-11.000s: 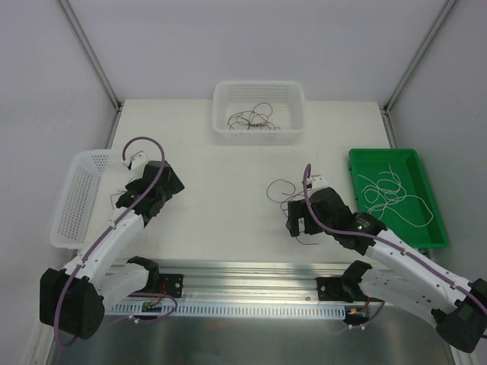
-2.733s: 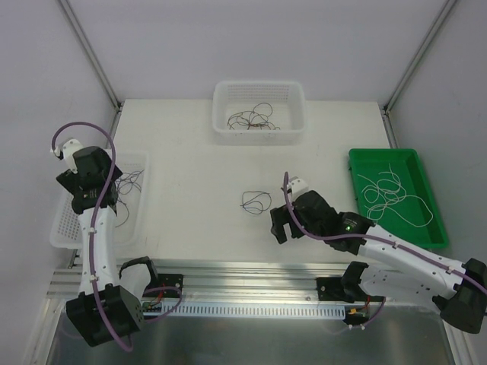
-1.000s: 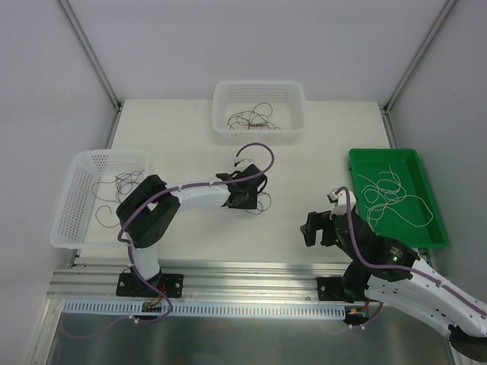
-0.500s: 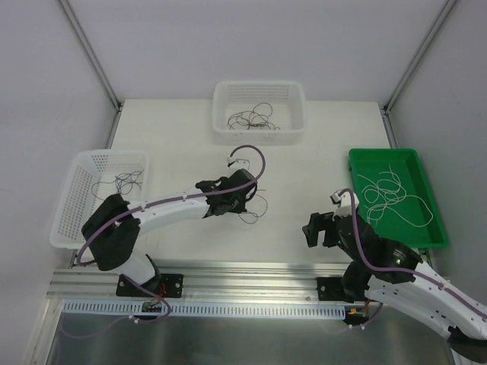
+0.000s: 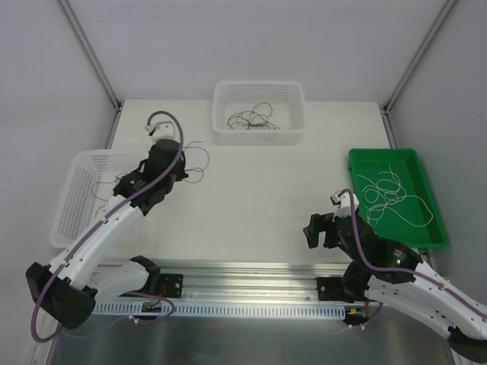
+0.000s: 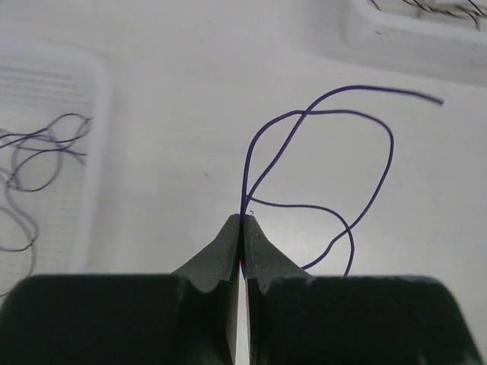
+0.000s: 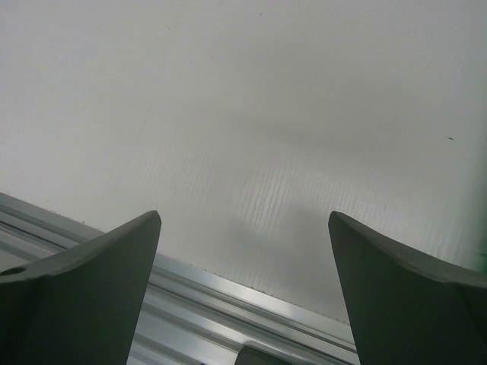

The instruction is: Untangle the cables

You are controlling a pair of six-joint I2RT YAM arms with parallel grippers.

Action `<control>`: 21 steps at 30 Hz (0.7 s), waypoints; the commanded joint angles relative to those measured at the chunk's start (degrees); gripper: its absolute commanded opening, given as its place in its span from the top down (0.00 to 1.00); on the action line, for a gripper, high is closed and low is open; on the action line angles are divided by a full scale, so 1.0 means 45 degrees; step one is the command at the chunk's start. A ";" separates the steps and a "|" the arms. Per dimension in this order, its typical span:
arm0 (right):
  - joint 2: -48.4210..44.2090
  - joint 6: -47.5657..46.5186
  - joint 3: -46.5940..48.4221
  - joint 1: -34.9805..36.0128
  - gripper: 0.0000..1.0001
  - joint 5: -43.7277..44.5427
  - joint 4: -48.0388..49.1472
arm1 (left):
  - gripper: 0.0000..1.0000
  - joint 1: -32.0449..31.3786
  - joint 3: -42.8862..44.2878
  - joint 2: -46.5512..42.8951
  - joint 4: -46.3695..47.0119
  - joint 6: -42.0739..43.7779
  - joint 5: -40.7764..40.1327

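Note:
My left gripper (image 6: 243, 219) is shut on a thin purple cable (image 6: 335, 144), pinched at the very fingertips, and its loops hang out ahead over the table. From above, the left gripper (image 5: 180, 161) and that purple cable (image 5: 196, 156) sit just right of the white left basket (image 5: 70, 228), which holds a few dark cables (image 5: 106, 186). A dark tangle of cables (image 5: 251, 119) lies in the back basket (image 5: 221, 95). White cables (image 5: 389, 190) lie in the green tray (image 5: 426, 228). My right gripper (image 5: 316, 230) stands open near the front edge, and the right wrist view shows nothing between the right gripper (image 7: 243, 220) jaws.
An aluminium rail (image 5: 243, 274) runs along the table's near edge and shows under the right fingers (image 7: 84, 258). In the left wrist view the left basket's rim (image 6: 95, 137) is at left and the back basket's wall (image 6: 411, 34) at top right.
My left arm has swung from the table's middle to the back left beside the left basket, carrying the purple cable in its shut jaws. The right arm has stayed still.

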 commanded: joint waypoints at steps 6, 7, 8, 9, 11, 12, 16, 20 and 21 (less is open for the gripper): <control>-0.0309 0.0213 0.0328 0.0025 0.03 -0.0005 -0.0231 | 0.98 0.7438 -0.2195 -0.3334 -0.0704 0.1435 0.1061; -0.0328 0.0194 0.0328 0.0025 0.03 -0.0064 -0.0231 | 0.98 0.8303 -0.2411 -0.3453 -0.0645 0.1513 0.1547; -0.0328 0.0213 0.0328 0.0005 0.03 -0.0122 -0.0231 | 0.98 0.8989 -0.2588 -0.3532 -0.0626 0.1571 0.1726; -0.0328 0.0213 0.0348 0.0005 0.03 -0.0123 -0.0270 | 0.98 0.9498 -0.2957 -0.3590 -0.0606 0.1533 0.1631; -0.0367 0.0252 0.0425 0.0025 0.03 -0.0143 -0.0328 | 0.94 1.0185 -0.3368 -0.3863 -0.0257 0.1261 0.1299; -0.0387 0.0272 0.0445 0.0025 0.03 -0.0143 -0.0387 | 0.93 1.0458 -0.3603 -0.3942 -0.0196 0.1066 0.1259; -0.0562 0.0311 0.0543 0.0024 0.03 -0.0123 -0.0446 | 0.56 1.1203 -0.3781 -0.4060 -0.0020 0.0674 0.0595; -0.0680 0.0311 0.0796 0.0005 0.03 -0.0026 -0.0776 | 0.26 1.1203 -0.3937 -0.4292 -0.0020 0.0771 0.0731; -0.0699 0.0330 0.0971 0.0024 0.03 0.0052 -0.0971 | 0.19 1.1222 -0.3995 -0.4449 -0.0020 0.0810 0.1002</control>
